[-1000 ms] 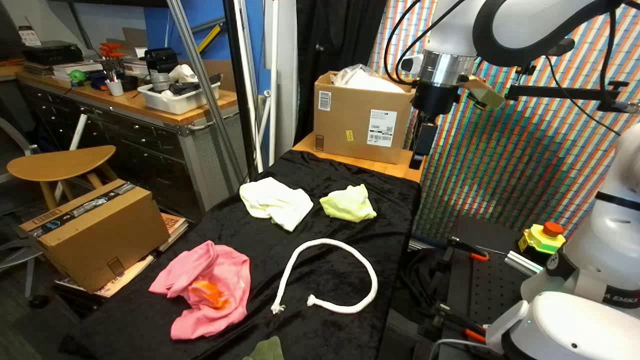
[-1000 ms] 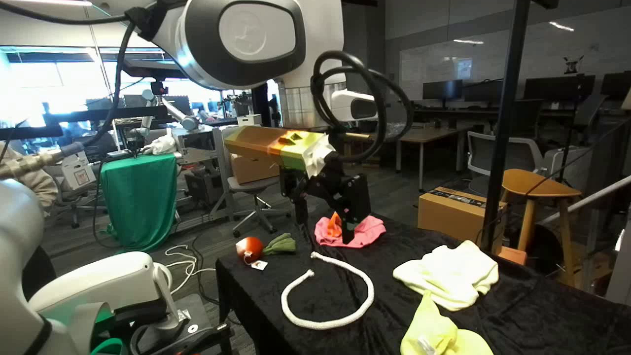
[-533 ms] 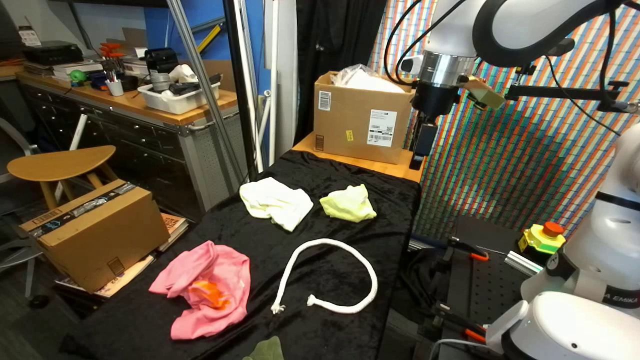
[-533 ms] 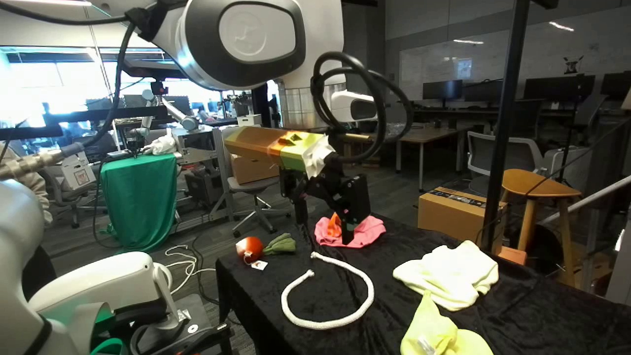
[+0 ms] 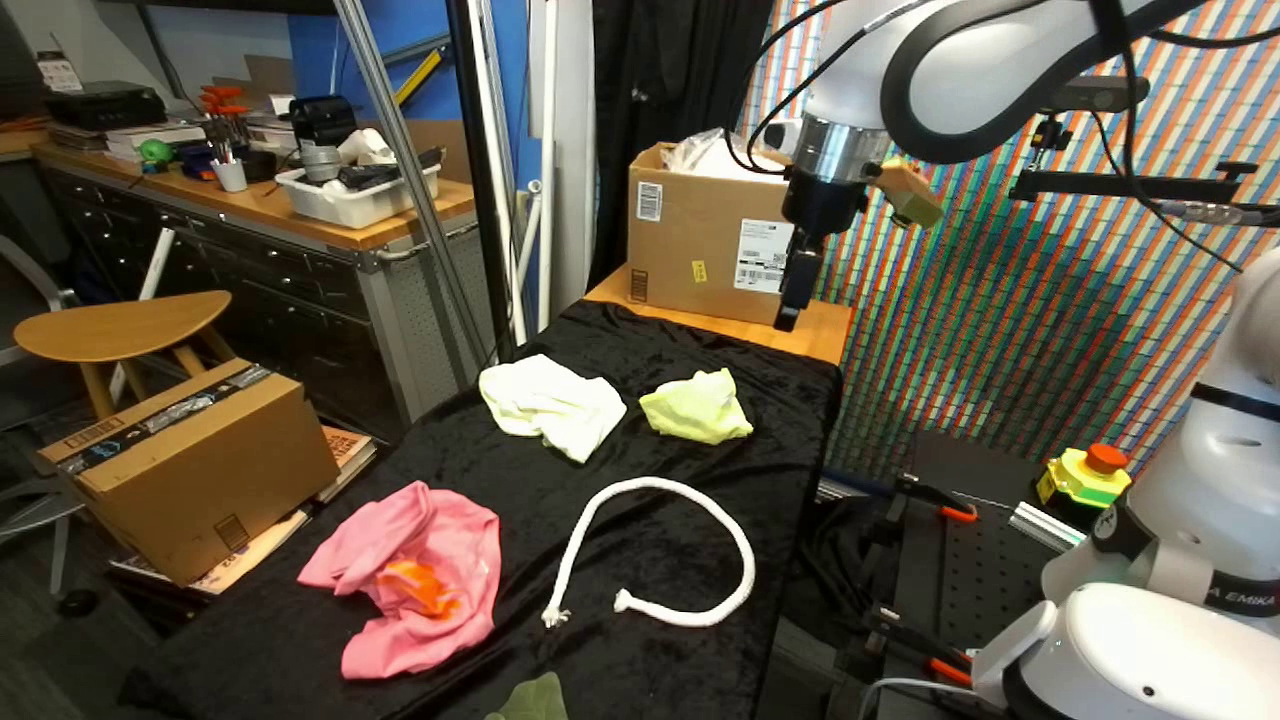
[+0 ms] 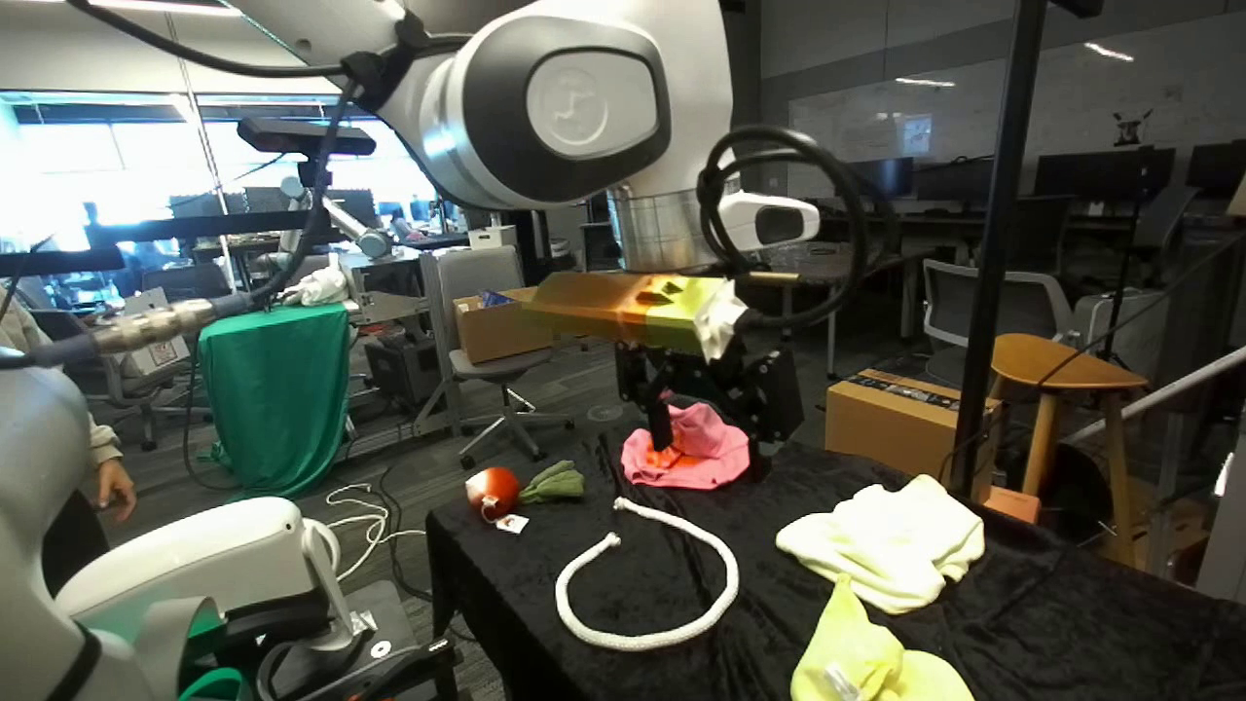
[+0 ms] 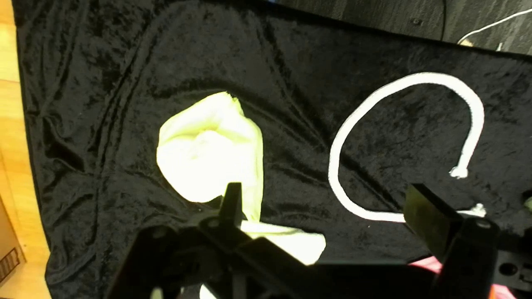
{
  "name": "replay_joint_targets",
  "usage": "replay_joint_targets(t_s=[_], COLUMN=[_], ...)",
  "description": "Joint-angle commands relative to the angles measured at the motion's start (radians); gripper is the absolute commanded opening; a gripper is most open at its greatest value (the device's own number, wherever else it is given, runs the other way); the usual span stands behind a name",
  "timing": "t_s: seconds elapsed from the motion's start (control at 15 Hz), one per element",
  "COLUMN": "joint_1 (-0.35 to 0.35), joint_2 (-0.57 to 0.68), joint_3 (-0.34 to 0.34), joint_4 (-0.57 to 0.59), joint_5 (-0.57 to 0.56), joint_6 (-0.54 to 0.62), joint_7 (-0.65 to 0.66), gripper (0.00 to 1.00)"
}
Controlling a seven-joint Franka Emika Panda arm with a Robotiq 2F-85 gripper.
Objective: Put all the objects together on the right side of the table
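Note:
A pink cloth (image 5: pixel 450 560) with an orange item (image 5: pixel 415 588) on it lies on the black-covered table (image 5: pixel 540 500). A pale cream cloth (image 5: pixel 550 400) and a yellow-green cloth (image 5: pixel 697 408) lie near the table's box end. A white rope (image 5: pixel 752 560) lies in an open loop between them and the pink cloth. A red round toy (image 6: pixel 494 490) with green leaves (image 6: pixel 555 482) lies at the table edge. My gripper (image 7: pixel 324 193) is open and empty above the table. In an exterior view the gripper (image 5: pixel 790 315) hangs high beyond the yellow-green cloth.
A large cardboard box (image 5: pixel 700 240) stands on a wooden top at the table's end. A black post (image 6: pixel 993 243) rises beside the table. Another cardboard box (image 5: pixel 200 470) stands beside the table. A person's hand (image 6: pixel 117 487) shows at the left of an exterior view.
The arm stayed still at first, then the gripper moved over the table, leftward in an exterior view and rightward in the opposite one. A person's hand has appeared. The objects have not moved.

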Motion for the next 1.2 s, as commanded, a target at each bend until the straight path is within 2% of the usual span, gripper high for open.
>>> replay_joint_targets(t_s=[0.0, 0.27, 0.6, 0.87, 1.13], joint_1=[-0.004, -0.022, -0.111, -0.187, -0.233], joint_2=[0.232, 0.458, 0.717, 0.882, 0.992], joint_3=[-0.026, -0.033, 0.029, 0.080, 0.109], joint_4=[0.141, 0.277, 0.458, 0.593, 0.690], joint_5=[0.020, 0.112, 0.228, 0.221, 0.200], joint_6=[0.087, 0.107, 0.110, 0.089, 0.059], joint_7=[-0.047, -0.110, -0.196, -0.183, -0.165], gripper=[1.00, 1.00, 1.00, 1.00, 1.00])
